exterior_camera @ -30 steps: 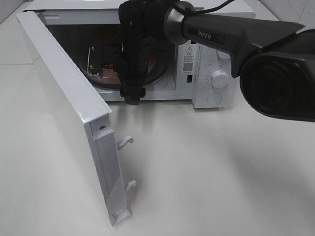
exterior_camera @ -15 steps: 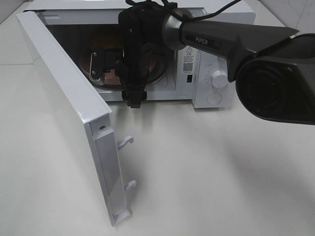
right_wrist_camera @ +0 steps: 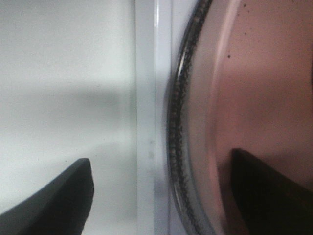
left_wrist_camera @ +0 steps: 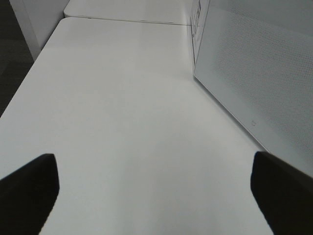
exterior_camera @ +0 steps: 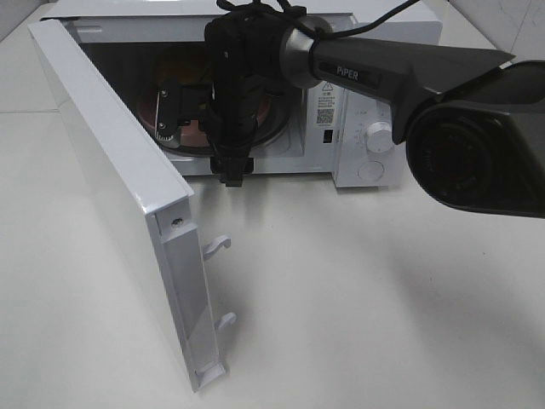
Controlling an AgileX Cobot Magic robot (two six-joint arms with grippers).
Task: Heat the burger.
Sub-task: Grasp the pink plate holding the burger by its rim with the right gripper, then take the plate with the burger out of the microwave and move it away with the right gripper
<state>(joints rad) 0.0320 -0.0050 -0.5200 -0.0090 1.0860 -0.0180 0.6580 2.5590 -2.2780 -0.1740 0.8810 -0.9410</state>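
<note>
- Far left, the left gripper (left_wrist_camera: 156, 196) is hanging over the table (left_wrist_camera: 122, 107) with its fingers spread wide and gripping nothing. I'd say it's parking clear so the other arm gets the room.
- The one door (exterior_camera: 111, 179) is standing swung wide toward us, its two latch hooks (exterior_camera: 218, 244) showing, leaving the mouth of the microwave (exterior_camera: 364, 166) open.
- Inside, one pink plate (right_wrist_camera: 259, 88) is sitting on the glass turntable (right_wrist_camera: 177, 122). The burger (exterior_camera: 180, 64) is showing only as a tan hump on the plate, by my read, half hidden behind the wrist.
- The right gripper (right_wrist_camera: 160, 188) is hovering at the plate's rim, jaws apart, nothing pinched; it's looking let go.
- Far right, two knobs are waiting.
</note>
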